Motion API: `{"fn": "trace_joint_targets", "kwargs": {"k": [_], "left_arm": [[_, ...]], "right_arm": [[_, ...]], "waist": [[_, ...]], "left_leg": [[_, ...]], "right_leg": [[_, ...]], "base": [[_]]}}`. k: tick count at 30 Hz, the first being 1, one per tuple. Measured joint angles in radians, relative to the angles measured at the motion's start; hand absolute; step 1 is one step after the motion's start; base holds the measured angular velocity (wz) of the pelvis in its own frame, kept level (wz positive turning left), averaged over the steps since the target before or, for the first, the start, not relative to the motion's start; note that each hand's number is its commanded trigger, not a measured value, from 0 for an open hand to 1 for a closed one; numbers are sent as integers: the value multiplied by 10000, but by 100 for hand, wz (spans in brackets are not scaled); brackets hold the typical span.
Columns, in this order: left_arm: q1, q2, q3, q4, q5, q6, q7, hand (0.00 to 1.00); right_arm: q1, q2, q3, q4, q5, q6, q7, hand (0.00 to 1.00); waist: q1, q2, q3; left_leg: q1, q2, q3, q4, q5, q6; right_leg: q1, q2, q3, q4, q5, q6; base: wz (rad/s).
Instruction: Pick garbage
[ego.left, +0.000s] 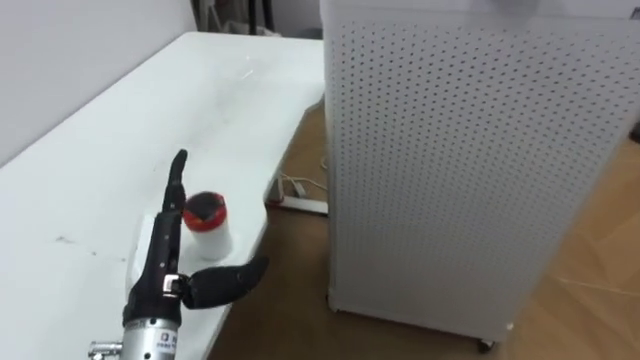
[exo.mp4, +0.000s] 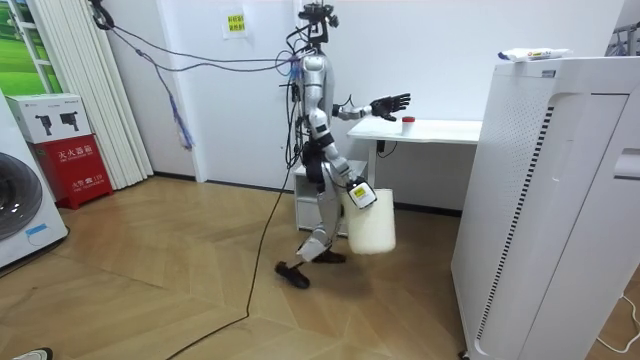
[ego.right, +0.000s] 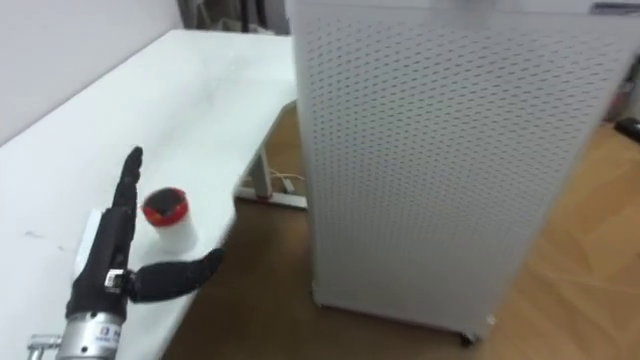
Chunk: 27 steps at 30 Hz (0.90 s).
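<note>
Spread wide, fingers straight and thumb splayed, the left hand (ego.left: 160, 258) reaches over the white rectangular table (ego.left: 140, 110), where the small red-lidded white plastic cup (ego.left: 207, 222) stands upright near the edge, just right of the fingers and ahead of the thumb.

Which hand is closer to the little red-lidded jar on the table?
Left. The left hand is open right beside the jar, over the table; the right hand is down by the robot's hip, at a white bucket.
</note>
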Motion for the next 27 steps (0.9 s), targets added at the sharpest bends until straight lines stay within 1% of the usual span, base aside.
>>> {"fn": "trace_joint_targets", "kwargs": {"k": [1, 2, 3, 4, 5, 6, 7, 8, 9, 10, 13, 18, 23, 25, 27], "left_arm": [[-7, 3, 4, -45, -2, 0, 182, 0], [-7, -1, -2, -69, -2, -12, 243, 0], [1, -6, -5, -76, -3, -66, 381, 0], [4, 10, 2, -76, -1, -96, 507, 0], [7, 18, 3, -66, 0, -113, 587, 0], [53, 24, -10, -60, 32, -120, 631, 0], [43, 23, 14, -73, 73, -171, 680, 0], [42, 32, 17, -70, 68, -198, 734, 0], [64, 32, 17, -68, 63, -198, 788, 0], [96, 30, 9, -71, 63, -197, 806, 0], [191, 28, 7, -259, 75, -193, 790, 0], [211, 29, 7, -573, 74, -194, 742, 0], [221, 27, -18, -576, -37, -194, 721, 0], [296, 21, -99, -440, -501, -204, 708, 0], [322, 20, -210, -21, -846, -194, 597, 0]], "right_arm": [[-10, 12, 30, 1, -8, 0, 27, 100], [0, 15, 69, 20, -41, 0, 31, 100], [16, 24, 88, 48, -123, 0, 80, 100], [-6, 35, 89, 47, -197, -2, 97, 100], [-23, 47, 88, 53, -235, -12, 96, 100], [35, 73, 101, 108, -289, -19, 98, 100], [40, 89, 95, 141, -300, -18, 110, 100], [24, 91, 81, 143, -304, -18, 111, 100], [25, 91, 74, 141, -325, -18, 163, 100], [22, 90, 77, 141, -407, -18, 270, 100], [-62, 68, 66, 141, -493, -18, 454, 100], [-82, 11, 69, 146, -518, -17, 796, 100], [-88, 15, 105, 125, -514, -17, 990, 100], [-84, 16, 171, 68, -515, 5, 999, 100], [-84, 21, 263, 64, -515, 17, 999, 100]], "waist": [[-16, 100, -8], [-21, 116, -14], [-32, 83, -15], [-74, 5, 1], [-108, -61, 35], [-164, -122, 24], [-104, -191, -1], [-97, -203, 12], [-62, -235, 24], [-58, -269, 26], [26, -302, 6], [154, -296, 2], [151, -304, 1], [101, -329, -8], [102, -382, 7]], "left_leg": [[47, 52, -181, -122, 21, -21], [92, 68, -283, -187, 40, -45], [225, 66, -404, -333, 61, -77], [320, 30, -529, -371, 51, -107], [394, 2, -575, -410, 31, -153], [571, -26, -845, -547, 44, -272], [646, 21, -968, -720, 107, -388], [665, 53, -1040, -787, 134, -433], [683, 118, -1142, -856, 177, -504], [694, 199, -1166, -862, 185, -519], [745, 306, -1241, -985, 197, -576], [982, 305, -1309, -1274, 218, -611], [1025, 295, -1340, -1350, 221, -616], [1108, 275, -1359, -1529, 240, -648], [1210, 267, -1357, -1576, 244, -654]], "right_leg": [[-330, 34, -177, -248, -227, -43], [-493, 62, -183, -547, -266, -41], [-685, 85, -80, -1548, -259, -42], [-793, 90, 75, -2753, 38, -49], [-828, 92, 140, -3127, 662, -29], [-710, 114, 108, -3278, 905, -125], [-517, 261, -6, -3504, 918, -197], [-436, 309, -90, -3602, 944, -241], [-268, 419, -231, -3839, 990, -296], [-127, 501, -331, -4038, 1026, -354], [108, 670, -494, -4480, 1090, -431], [362, 706, -642, -4752, 1096, -431], [472, 727, -641, -4940, 1136, -396], [544, 727, -710, -5034, 1160, -373], [642, 729, -717, -5072, 1167, -361]], "base": [[19], [34], [36], [35], [49], [40], [39], [25], [24], [20], [9], [4], [2], [6], [3]]}}
